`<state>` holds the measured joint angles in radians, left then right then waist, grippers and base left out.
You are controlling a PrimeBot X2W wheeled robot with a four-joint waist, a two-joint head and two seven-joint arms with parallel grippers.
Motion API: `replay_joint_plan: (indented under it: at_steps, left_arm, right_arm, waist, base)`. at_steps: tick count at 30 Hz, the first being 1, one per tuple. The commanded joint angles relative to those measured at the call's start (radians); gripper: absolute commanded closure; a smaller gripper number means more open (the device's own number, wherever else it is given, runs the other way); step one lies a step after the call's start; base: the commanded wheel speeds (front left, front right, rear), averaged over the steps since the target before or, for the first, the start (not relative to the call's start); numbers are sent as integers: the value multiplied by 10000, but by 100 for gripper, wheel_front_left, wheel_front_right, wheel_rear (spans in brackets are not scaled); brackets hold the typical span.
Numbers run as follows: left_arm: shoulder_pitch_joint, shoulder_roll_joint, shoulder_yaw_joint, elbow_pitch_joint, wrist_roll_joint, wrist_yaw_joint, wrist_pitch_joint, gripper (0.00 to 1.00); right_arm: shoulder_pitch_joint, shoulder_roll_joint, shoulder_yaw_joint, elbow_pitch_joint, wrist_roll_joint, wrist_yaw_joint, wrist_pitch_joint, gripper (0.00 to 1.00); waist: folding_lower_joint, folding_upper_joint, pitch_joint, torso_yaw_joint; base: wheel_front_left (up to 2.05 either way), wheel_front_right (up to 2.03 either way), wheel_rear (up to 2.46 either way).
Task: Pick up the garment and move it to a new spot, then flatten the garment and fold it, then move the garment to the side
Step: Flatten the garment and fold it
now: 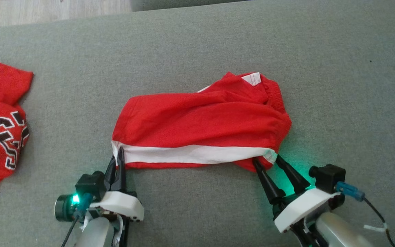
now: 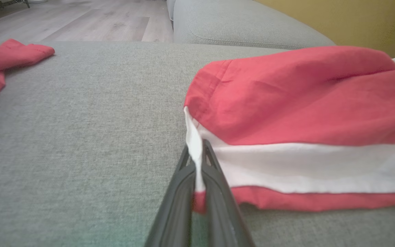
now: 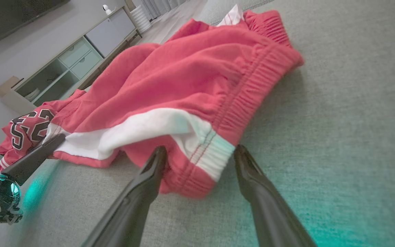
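Red shorts with a white side stripe (image 1: 201,120) lie rumpled on the grey cushion, stripe along the near edge, elastic waistband to the right. My left gripper (image 1: 118,161) is shut on the shorts' near left hem corner; in the left wrist view the white and red hem (image 2: 197,164) is pinched between its fingers. My right gripper (image 1: 267,161) is open at the near right corner. In the right wrist view its two fingers straddle the waistband corner (image 3: 201,161), one on each side, apart from the cloth.
A red jersey with black numerals (image 1: 0,123) lies at the cushion's left edge. Wooden floor (image 1: 46,10) shows beyond the cushion's far left. Bare grey cushion (image 1: 338,85) spreads to the right and behind the shorts. A cabinet (image 3: 81,58) stands in the room's background.
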<state>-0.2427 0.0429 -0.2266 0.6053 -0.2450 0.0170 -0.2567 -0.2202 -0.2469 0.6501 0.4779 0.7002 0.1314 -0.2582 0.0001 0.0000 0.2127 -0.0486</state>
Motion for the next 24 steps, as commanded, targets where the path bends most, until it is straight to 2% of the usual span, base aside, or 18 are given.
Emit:
replay_joint_plan:
  at_steps: [1, 8, 11, 12, 14, 17, 18, 20, 24]
  left_arm:
    - [-354, 74, 364, -289, 112, -42, -51, 100]
    - [-304, 74, 398, -253, 118, -64, -51, 100]
    - [-313, 74, 399, -235, 133, -72, -51, 100]
    - [-318, 74, 400, -231, 138, -72, -51, 100]
    - [-331, 74, 402, -229, 143, -70, -51, 100]
    - [-343, 74, 410, -218, 148, -74, -51, 100]
    - [-340, 74, 418, -212, 149, -79, -51, 100]
    - [-321, 74, 442, -201, 154, -84, -51, 100]
    - [-264, 74, 485, -176, 179, -86, -51, 100]
  right_arm:
    - [-267, -166, 167, -350, 87, -7, -36, 0]
    - [-111, -360, 224, -821, 365, -7, -36, 13]
    - [-78, -440, 323, -885, 412, -7, -36, 31]
    - [-77, -444, 334, -909, 446, -7, -36, 42]
    - [-91, -463, 342, -934, 474, -7, -36, 39]
    - [-68, -505, 297, -990, 499, -7, -36, 26]
    - [-43, -518, 259, -1031, 509, -7, -36, 24]
    - [20, -529, 145, -1147, 518, -7, -36, 28]
    - [103, -529, 57, -1294, 534, -7, -36, 27]
  waist:
    - [-1, 0, 5, -3]
    - [-1, 0, -3, -35]
    - [-1, 0, 1, -47]
    - [-1, 0, 3, -52]
    - [-1, 0, 9, -60]
    - [-1, 0, -5, -64]
    - [-1, 0, -20, -66]
    - [-1, 0, -54, -81]
    - [-1, 0, -104, -109]
  base:
    - [0, 0, 0]
    - [0, 0, 0]
    - [0, 0, 0]
    - [0, 0, 0]
    - [0, 0, 0]
    - [0, 0, 0]
    - [0, 0, 0]
    - [0, 0, 0]
    - [0, 0, 0]
